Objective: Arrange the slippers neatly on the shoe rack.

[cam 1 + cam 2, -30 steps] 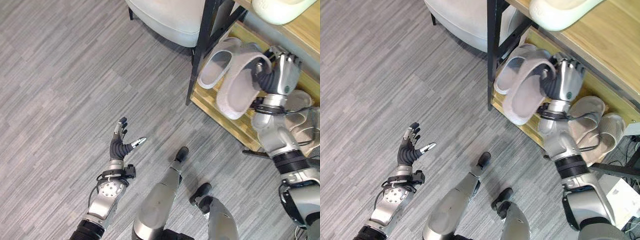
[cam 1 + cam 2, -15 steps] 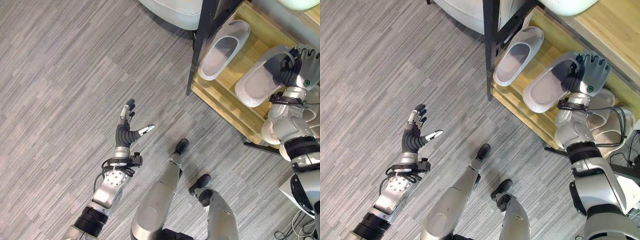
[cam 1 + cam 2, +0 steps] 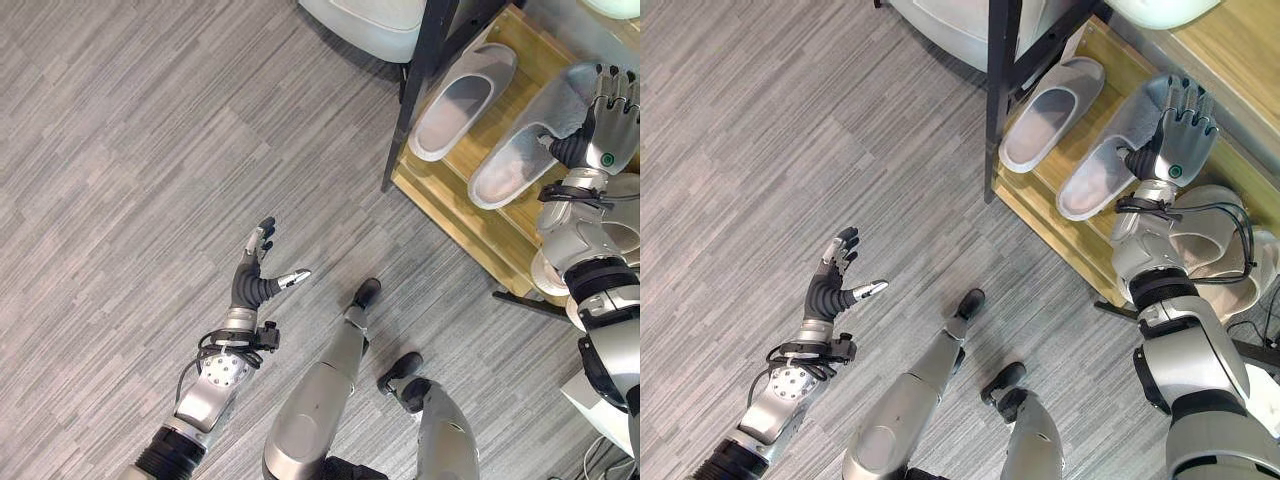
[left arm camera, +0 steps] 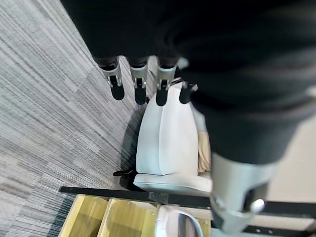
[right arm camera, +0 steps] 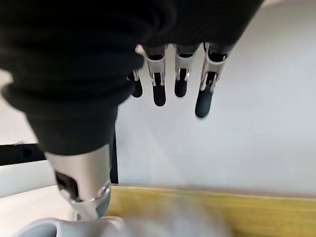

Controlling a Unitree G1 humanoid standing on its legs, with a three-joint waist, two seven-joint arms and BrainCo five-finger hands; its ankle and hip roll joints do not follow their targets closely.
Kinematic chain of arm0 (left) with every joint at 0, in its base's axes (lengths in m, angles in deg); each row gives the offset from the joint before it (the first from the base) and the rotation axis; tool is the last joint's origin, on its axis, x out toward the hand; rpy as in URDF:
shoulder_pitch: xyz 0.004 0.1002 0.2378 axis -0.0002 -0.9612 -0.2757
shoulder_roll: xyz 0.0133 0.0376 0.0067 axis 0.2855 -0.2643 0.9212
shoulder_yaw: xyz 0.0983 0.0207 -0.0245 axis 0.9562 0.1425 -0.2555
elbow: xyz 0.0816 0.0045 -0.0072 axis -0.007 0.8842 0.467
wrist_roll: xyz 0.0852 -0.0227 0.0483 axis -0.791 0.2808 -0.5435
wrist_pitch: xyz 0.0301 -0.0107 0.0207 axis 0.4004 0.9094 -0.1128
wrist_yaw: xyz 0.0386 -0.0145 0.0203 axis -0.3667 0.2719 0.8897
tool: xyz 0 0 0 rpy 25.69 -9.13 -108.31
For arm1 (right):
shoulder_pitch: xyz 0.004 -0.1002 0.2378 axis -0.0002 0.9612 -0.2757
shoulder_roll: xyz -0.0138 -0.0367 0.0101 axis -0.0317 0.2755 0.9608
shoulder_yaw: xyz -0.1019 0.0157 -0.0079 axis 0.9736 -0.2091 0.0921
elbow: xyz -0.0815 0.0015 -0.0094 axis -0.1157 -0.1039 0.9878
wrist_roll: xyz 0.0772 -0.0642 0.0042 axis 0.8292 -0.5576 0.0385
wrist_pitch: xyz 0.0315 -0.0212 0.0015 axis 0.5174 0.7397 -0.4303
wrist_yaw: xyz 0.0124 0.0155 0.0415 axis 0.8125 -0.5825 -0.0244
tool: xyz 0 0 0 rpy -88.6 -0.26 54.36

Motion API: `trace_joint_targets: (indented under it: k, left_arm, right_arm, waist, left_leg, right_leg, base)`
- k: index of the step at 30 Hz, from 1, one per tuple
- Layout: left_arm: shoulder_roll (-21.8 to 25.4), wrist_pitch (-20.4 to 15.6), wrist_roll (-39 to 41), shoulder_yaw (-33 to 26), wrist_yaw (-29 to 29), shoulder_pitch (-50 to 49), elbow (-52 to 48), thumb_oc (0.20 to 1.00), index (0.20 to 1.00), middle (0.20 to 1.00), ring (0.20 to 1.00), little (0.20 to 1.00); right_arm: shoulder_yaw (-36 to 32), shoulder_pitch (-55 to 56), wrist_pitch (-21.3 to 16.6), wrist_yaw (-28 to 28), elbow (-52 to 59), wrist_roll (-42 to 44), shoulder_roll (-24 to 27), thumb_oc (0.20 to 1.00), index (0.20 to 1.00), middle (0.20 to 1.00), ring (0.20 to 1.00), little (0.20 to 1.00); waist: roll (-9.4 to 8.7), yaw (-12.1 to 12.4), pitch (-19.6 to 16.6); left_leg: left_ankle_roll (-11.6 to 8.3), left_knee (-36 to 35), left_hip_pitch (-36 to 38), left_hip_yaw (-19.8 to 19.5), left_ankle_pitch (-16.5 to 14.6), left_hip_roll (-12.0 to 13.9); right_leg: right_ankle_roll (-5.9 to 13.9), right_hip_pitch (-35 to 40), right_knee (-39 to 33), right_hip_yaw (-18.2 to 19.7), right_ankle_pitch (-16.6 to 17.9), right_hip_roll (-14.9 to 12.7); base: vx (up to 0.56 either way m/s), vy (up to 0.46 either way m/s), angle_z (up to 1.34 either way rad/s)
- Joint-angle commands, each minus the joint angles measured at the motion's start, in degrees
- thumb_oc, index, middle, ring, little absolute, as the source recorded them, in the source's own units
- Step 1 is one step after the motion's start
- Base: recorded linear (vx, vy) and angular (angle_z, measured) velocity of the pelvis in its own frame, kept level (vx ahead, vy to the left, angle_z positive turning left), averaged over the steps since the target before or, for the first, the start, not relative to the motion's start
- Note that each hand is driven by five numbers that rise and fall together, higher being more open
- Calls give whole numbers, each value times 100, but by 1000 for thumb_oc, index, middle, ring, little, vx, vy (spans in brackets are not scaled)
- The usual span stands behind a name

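- The black-framed shoe rack with pale wooden slatted shelves (image 3: 470, 215) stands at my front right, on a grey wood-grain plank floor (image 3: 130, 150) that lies bare across my whole left side.
- A white cushioned seat (image 3: 375, 18) stands just beside the rack's black corner post (image 3: 412, 95); I judge that post the nearest edge to avoid.
- Two light grey closed-toed slippers lie side by side on the lower shelf, toes inward: the left slipper (image 3: 460, 100) near the post, the right slipper (image 3: 530, 150) beside it.
- Two further pale slippers lie at the shelf's right end, partly behind my arm.
- My right hand (image 3: 1180, 130) hovers over the right slipper's toe end, fingers straight, grasping nothing.
- My left hand (image 3: 255, 280) hangs above bare floor, fingers spread, empty.
- Judgement: this pair is placed; remaining work is retraction, possibly straightening.
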Motion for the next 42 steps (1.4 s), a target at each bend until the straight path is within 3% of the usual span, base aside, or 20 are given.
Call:
trace_joint_targets:
  k: [1, 5, 9, 11, 22, 25, 32, 38, 42]
  left_arm:
    - [13, -357, 11, 217, -116, -95, -205, 1000, 1000, 1000, 1000, 1000]
    - [36, -343, 54, 211, -173, -166, -170, 1000, 1000, 1000, 1000, 1000]
    - [-23, -292, 63, 191, -73, -159, -120, 1000, 1000, 1000, 1000, 1000]
    - [14, -254, 120, 243, 8, -49, 44, 1000, 1000, 1000, 1000, 1000]
    - [97, -135, 263, 304, -30, -164, 139, 1000, 1000, 1000, 1000, 1000]
    - [83, -132, 293, 300, -49, -140, 123, 1000, 1000, 1000, 1000, 1000]
    - [25, -68, 427, 201, -298, -32, 202, 1000, 1000, 1000, 1000, 1000]
    - [28, 21, 356, 304, -496, 83, 231, 1000, 1000, 1000, 1000, 1000]
    - [75, 31, 349, 344, -614, 134, 204, 1000, 1000, 1000, 1000, 1000]
  right_arm:
    - [171, -238, -87, 150, -104, 252, 62, 1000, 1000, 1000, 1000, 1000]
    - [84, -33, -247, 78, 13, 431, -148, 1000, 1000, 1000, 1000, 1000]
    - [-459, 234, -628, 222, 279, 1151, -612, 1000, 1000, 1000, 1000, 1000]
    - [-1181, 348, -1413, 271, -306, 2961, -1386, 1000, 1000, 1000, 1000, 1000]
    - [-1730, 219, -2156, -209, -1173, 5306, -1411, 1000, 1000, 1000, 1000, 1000]
    - [-1777, 262, -2290, -343, -1202, 5596, -1467, 1000, 1000, 1000, 1000, 1000]
    - [-1816, 218, -3031, -1965, -922, 8043, -1765, 1000, 1000, 1000, 1000, 1000]
    - [-1892, 13, -3341, -2617, -676, 8974, -1810, 1000, 1000, 1000, 1000, 1000]
    - [-1930, -13, -3373, -2676, -622, 8927, -1620, 1000, 1000, 1000, 1000, 1000]
  waist:
    - [72, 39, -181]
    - [62, 18, -180]
    - [67, -69, -172]
    - [79, -80, -204]
    - [160, 51, -160]
    - [173, 74, -162]
    - [191, 182, -98]
    - [200, 234, -82]
    - [170, 231, -71]
  left_leg:
    - [-195, 749, 32, -156, -1471, 476]
    - [-191, 727, 146, -151, -1490, 491]
    - [-155, 680, 241, -125, -1487, 483]
    - [-128, 509, 358, -103, -1461, 473]
    - [-141, 509, 189, -128, -1447, 408]
    - [-149, 480, 181, -138, -1444, 406]
    - [-183, 371, 173, -104, -1422, 434]
    - [-198, 377, 246, -113, -1428, 419]
    - [-214, 365, 313, -136, -1420, 431]
  right_leg:
    - [287, 239, -325, 335, 187, -344]
    - [283, 329, -369, 351, 203, -335]
    - [287, 404, -447, 380, 269, -323]
    - [293, 502, -625, 389, 330, -298]
    - [291, 509, -677, 247, 286, -309]
    - [299, 507, -710, 209, 287, -305]
    - [311, 439, -684, 208, 273, -337]
    - [321, 494, -579, 188, 218, -357]
    - [305, 529, -521, 194, 184, -368]
  base:
    - [0, 0, 0]
    - [0, 9, 0]
    - [9, 28, -4]
    - [0, 0, 0]
    - [17, -22, 3]
    - [22, -19, 3]
    - [18, -19, 2]
    - [12, -27, 1]
    - [-17, -38, 4]
